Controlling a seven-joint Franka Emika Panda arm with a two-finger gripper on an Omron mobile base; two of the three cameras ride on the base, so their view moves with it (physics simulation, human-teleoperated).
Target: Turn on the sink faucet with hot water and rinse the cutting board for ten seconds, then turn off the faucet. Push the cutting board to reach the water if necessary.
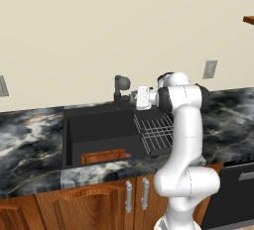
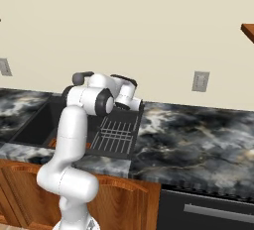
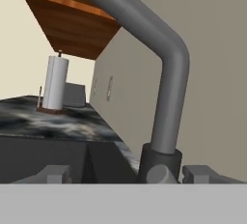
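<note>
Two dark fingertips (image 3: 59, 174) are rising at the bottom of the hand view, standing apart with the faucet (image 3: 161, 97) base between them; the gripper (image 1: 135, 96) is spread and not yet clamping anything. Just ahead of it, the faucet's grey spout is bending overhead. Below and to one side, the cutting board (image 1: 103, 156) is lying flat on the sink (image 1: 99, 127) floor at the near wall, well apart from the spout. No water is running. Risk: closing on the post rather than the lever is likely to leave the tap off; the lever itself cannot be made out.
</note>
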